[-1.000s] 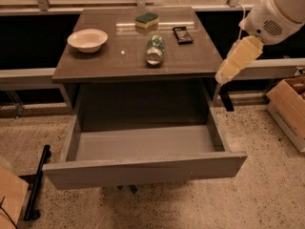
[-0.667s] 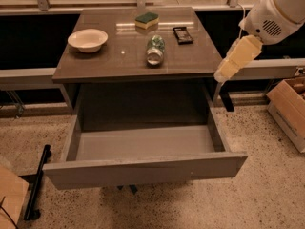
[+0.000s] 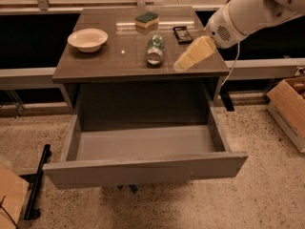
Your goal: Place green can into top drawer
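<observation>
The green can [image 3: 155,49] lies on its side in the middle of the brown tabletop [image 3: 109,61], one silver end toward me. The top drawer [image 3: 143,168] is pulled wide open below the table, and its inside is bare. My gripper [image 3: 183,63] hangs over the table's right front part, just right of the can and apart from it. The white arm [image 3: 248,11] comes in from the upper right.
A white bowl [image 3: 87,38] sits at the table's left. A green-topped yellow sponge [image 3: 147,19] and a small black object [image 3: 182,34] lie at the back. A cardboard box [image 3: 290,109] stands on the floor at right. A black bar [image 3: 37,187] lies on the floor at left.
My gripper has moved left, from beside the table's right edge to above the tabletop near the can. The can and drawer have not moved.
</observation>
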Robot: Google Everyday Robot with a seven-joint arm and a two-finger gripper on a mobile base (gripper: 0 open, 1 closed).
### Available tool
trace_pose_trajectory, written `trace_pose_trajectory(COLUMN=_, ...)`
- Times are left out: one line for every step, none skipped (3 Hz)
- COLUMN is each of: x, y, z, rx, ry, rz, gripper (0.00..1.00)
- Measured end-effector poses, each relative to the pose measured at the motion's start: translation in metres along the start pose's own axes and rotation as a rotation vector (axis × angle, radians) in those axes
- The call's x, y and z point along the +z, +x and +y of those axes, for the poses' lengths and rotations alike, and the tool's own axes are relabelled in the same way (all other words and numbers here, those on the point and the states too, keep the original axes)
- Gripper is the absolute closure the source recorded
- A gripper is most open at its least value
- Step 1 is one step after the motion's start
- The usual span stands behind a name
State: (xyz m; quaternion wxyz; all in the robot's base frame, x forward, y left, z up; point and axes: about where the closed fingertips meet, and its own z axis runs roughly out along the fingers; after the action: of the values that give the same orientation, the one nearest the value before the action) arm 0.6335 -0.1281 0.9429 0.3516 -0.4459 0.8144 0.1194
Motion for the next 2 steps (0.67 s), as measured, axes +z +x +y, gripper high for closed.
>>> trace_pose_trajectory(x=0.049, y=-0.031, z=-0.006, rx=0.043, ry=-0.031, rz=-0.072, gripper=0.00)
trace_pose_trajectory(x=0.094, y=-0.056, z=-0.020, rx=0.079, ry=-0.031, rz=-0.101, gripper=0.00)
